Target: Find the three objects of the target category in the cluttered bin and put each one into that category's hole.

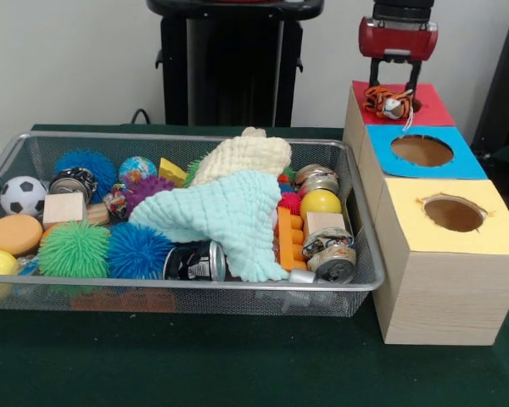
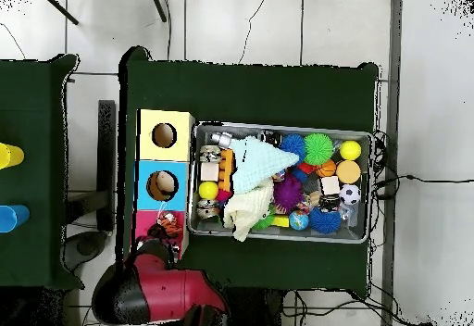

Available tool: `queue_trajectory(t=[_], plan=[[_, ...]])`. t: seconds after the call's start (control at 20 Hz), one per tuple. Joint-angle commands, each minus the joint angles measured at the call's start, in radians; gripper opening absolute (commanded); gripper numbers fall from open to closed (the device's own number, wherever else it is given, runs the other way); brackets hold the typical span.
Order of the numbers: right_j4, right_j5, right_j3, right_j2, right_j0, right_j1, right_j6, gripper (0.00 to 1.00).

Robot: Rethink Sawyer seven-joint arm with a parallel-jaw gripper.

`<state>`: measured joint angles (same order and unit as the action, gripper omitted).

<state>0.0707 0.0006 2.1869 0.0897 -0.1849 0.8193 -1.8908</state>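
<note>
Orange-and-black striped plush tiger (image 1: 388,101) lying on the red top panel of the pale wooden box (image 1: 441,288), over where the red panel's hole (image 1: 394,104) would be, under the red gripper (image 1: 398,80).

The gripper's fingers reach down to the tiger; whether they clamp it I cannot tell. Beside the box, the wide silver wire-mesh basket (image 1: 34,144) is heaped: a mint knitted cloth (image 1: 225,216) and a cream knitted cloth (image 1: 244,155) lie draped over spiky rubber balls, crushed drink cans, wooden blocks and orange bricks, hiding what lies beneath.

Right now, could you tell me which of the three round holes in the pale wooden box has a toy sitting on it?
The hole in the red top panel, farthest back: an orange striped plush tiger covers it. The blue-topped hole and yellow-topped hole are open.
</note>
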Motion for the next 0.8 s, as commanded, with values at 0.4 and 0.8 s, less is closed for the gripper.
queue_trajectory(t=[0.4, 0.8], plan=[[0.031, -0.038, 0.092, -0.153, 0.060, -0.192, -0.218, 1.00], [0.000, 0.054, 0.147, -0.232, 0.190, -0.081, -0.158, 1.00]])
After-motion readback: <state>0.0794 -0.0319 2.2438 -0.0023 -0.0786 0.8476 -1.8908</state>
